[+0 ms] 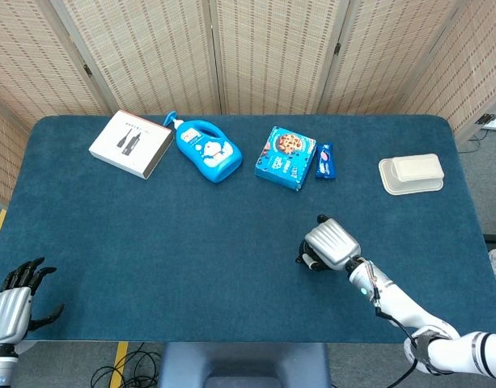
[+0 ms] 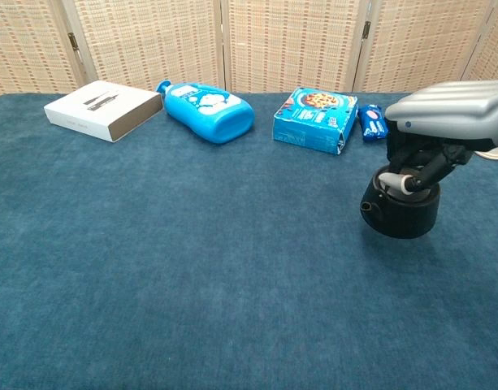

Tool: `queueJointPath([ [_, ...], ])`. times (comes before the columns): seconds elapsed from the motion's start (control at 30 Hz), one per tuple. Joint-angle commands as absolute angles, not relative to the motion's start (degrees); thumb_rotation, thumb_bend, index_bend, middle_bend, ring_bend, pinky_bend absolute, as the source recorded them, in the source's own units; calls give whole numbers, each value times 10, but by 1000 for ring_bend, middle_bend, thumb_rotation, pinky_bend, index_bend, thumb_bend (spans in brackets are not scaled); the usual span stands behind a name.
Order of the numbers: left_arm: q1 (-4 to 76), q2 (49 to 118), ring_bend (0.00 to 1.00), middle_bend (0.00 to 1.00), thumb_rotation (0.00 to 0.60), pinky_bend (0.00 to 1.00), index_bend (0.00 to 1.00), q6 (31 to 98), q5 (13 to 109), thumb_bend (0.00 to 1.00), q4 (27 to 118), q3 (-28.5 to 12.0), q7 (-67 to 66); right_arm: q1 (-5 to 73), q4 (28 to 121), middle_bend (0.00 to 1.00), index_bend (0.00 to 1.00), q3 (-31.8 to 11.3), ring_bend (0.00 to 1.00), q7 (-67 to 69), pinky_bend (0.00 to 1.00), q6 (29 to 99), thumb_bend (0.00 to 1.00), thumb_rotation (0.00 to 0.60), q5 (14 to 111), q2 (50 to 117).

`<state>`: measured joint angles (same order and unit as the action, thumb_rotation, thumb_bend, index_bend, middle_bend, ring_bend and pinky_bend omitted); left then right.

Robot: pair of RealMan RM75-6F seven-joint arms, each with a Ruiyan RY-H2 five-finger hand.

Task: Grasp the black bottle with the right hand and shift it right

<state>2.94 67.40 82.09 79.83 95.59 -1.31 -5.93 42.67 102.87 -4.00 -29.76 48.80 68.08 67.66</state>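
The black bottle point(image 2: 399, 213) is short and round and is held just above the blue table point(image 1: 167, 242), right of centre near the front. My right hand point(image 2: 448, 120) sits over its top, fingers curled down around the bottle's upper rim, gripping it. From the head view the silver back of the right hand point(image 1: 330, 243) hides most of the black bottle point(image 1: 307, 260), which shows only at the hand's left edge. My left hand point(image 1: 10, 301) hangs off the front left corner of the table, fingers spread, holding nothing.
Along the far side lie a white box point(image 1: 130, 144), a blue detergent bottle point(image 1: 205, 149), a blue cookie box point(image 1: 286, 157) and a small blue snack packet point(image 1: 325, 161). A white lidded container point(image 1: 410, 173) sits at the far right.
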Motion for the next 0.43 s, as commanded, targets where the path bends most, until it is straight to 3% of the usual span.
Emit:
queueJointPath([
  [0.03, 29, 674, 109, 122, 600, 145, 261, 820, 798, 274, 955, -13, -59, 442, 1019, 1000, 1000, -43, 946, -327, 283, 485, 453, 426, 661, 691],
  [0.43, 30, 677, 109, 122, 600, 145, 261, 817, 796, 274, 951, -14, -57, 458, 1024, 1000, 1000, -36, 946, -367, 283, 495, 453, 428, 627, 700],
])
